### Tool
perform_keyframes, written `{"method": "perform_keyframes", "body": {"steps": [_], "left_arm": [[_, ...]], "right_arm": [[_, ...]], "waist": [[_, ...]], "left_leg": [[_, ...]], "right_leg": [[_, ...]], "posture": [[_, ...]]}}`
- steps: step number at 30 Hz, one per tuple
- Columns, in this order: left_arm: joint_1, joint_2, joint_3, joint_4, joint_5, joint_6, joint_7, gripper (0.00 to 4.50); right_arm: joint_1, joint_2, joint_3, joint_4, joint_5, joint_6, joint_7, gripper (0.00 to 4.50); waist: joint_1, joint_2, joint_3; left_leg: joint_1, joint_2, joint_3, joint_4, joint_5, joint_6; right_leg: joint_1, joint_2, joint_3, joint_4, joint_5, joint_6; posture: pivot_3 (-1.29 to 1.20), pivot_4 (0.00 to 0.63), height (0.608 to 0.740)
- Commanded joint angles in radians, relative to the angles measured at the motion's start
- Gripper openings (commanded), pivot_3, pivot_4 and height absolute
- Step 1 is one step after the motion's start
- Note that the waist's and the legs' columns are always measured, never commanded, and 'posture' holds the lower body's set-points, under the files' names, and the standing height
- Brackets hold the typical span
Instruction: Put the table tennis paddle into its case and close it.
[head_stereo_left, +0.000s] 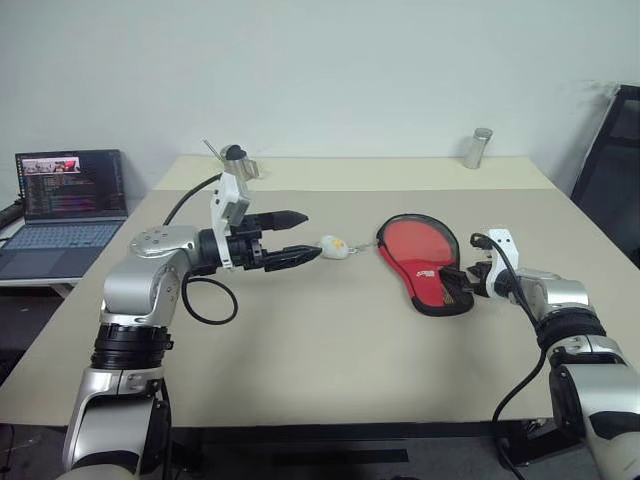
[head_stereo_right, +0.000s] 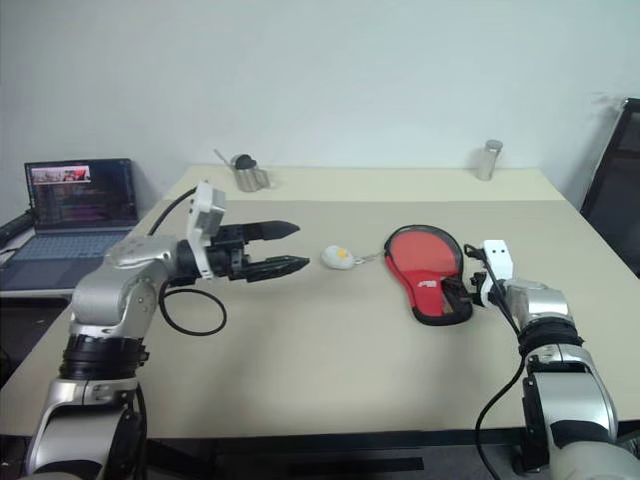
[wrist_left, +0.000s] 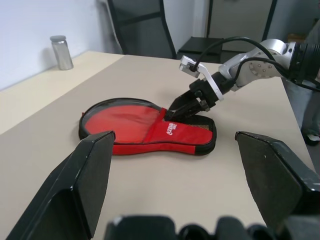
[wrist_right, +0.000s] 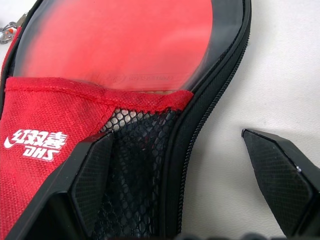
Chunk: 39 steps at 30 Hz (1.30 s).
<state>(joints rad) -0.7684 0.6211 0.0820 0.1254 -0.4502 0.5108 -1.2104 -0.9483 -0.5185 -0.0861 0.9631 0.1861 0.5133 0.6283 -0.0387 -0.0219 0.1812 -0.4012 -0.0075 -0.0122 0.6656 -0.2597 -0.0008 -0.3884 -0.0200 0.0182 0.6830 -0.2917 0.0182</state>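
On the beige table (head_stereo_left: 330, 340) lies the red case (head_stereo_left: 425, 262); the right gripper (head_stereo_left: 462, 283) hangs spread at its narrow end, the left gripper (head_stereo_left: 296, 236) spread, empty, apart.

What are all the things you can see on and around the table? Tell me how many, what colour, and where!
case: one, red with black edging, lying flat on the table's right half.
table tennis paddle: one, red face, inside the case; handle not visible.
white ball: one, white with a yellow mark, mid-table, just left of the case.
metal can: one, silver, far right edge of the table.
grey holder: one, far left part of the table; contents unclear.
table: one, beige.
laptop: one, open, beside the table's left side.
chair: one, black, at right.
left end effector: open, raised, pointing toward the ball.
right end effector: open, at the case's narrow end.
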Motion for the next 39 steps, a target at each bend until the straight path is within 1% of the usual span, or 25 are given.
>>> {"method": "perform_keyframes", "body": {"steps": [1,7,8,13,17,22,29,35,39], "left_arm": [[-0.006,0.018,0.007,-0.034,-0.013,-0.023,0.001,4.23],[0.015,0.043,0.005,-0.032,-0.010,-0.029,-0.010,4.23],[0.020,0.050,0.004,-0.032,-0.010,-0.029,-0.014,4.23],[0.075,0.101,0.003,-0.032,-0.010,-0.023,-0.047,4.23],[0.160,0.163,0.014,-0.053,-0.022,-0.014,-0.093,4.23],[0.235,0.228,0.030,-0.096,-0.057,0.005,-0.136,4.23],[0.308,0.268,0.027,-0.168,-0.092,0.032,-0.154,4.23],[0.381,0.291,0.045,-0.234,-0.122,0.061,-0.154,4.23],[0.447,0.317,0.068,-0.275,-0.144,0.068,-0.156,4.23]], "right_arm": [[-0.025,0.023,-0.003,0.053,-0.018,-0.012,-0.016,3.92],[-0.037,0.050,-0.008,0.080,-0.024,-0.003,0.000,2.04],[-0.037,0.054,-0.007,0.082,-0.025,-0.003,-0.002,1.63],[-0.029,0.090,-0.007,0.067,-0.017,0.013,0.005,0.09],[-0.020,0.124,-0.009,0.010,0.002,0.048,0.012,0.04],[0.016,0.186,-0.025,-0.158,0.049,0.159,0.011,0.04],[0.083,0.301,-0.014,-0.413,0.093,0.299,-0.024,0.04],[0.142,0.375,0.012,-0.562,0.114,0.374,-0.056,0.04],[0.199,0.435,0.021,-0.683,0.137,0.440,-0.111,0.04]], "waist": [[-0.005,0.000,0.000],[-0.010,0.000,0.000],[-0.010,0.000,0.000],[-0.018,-0.001,-0.001],[-0.025,-0.001,-0.001],[-0.034,-0.001,-0.001],[-0.049,-0.001,-0.001],[-0.043,0.000,0.000],[-0.041,0.000,0.000]], "left_leg": [[0.000,0.000,0.000,0.000,0.000,0.000],[0.001,0.000,0.000,0.000,0.000,0.000],[0.002,0.000,0.000,0.000,0.000,0.000],[0.003,0.000,0.000,0.000,0.001,-0.001],[0.004,0.001,0.001,-0.001,0.001,-0.002],[0.003,0.002,0.000,-0.002,0.001,-0.002],[0.004,0.002,0.001,-0.003,0.001,-0.002],[0.002,0.001,0.000,-0.003,0.001,-0.002],[0.001,0.001,-0.001,-0.003,0.001,-0.002]], "right_leg": [[0.000,0.000,0.000,0.000,0.000,0.000],[0.001,0.000,0.000,0.001,0.000,0.000],[0.001,0.000,0.000,0.001,0.000,0.000],[0.001,0.000,0.001,0.003,0.000,0.000],[0.000,0.000,0.001,0.005,0.000,0.000],[-0.001,0.001,0.001,0.006,-0.001,-0.001],[-0.002,0.001,0.001,0.007,-0.001,-0.001],[-0.003,0.000,0.001,0.006,-0.001,-0.002],[-0.003,0.000,0.000,0.005,-0.001,-0.002]], "posture": [[0.00,0.150,0.740],[0.00,0.150,0.740],[0.00,0.150,0.740],[0.00,0.150,0.740],[0.00,0.150,0.740],[0.00,0.150,0.740],[0.00,0.150,0.740],[0.00,0.150,0.740],[0.00,0.150,0.740]]}}
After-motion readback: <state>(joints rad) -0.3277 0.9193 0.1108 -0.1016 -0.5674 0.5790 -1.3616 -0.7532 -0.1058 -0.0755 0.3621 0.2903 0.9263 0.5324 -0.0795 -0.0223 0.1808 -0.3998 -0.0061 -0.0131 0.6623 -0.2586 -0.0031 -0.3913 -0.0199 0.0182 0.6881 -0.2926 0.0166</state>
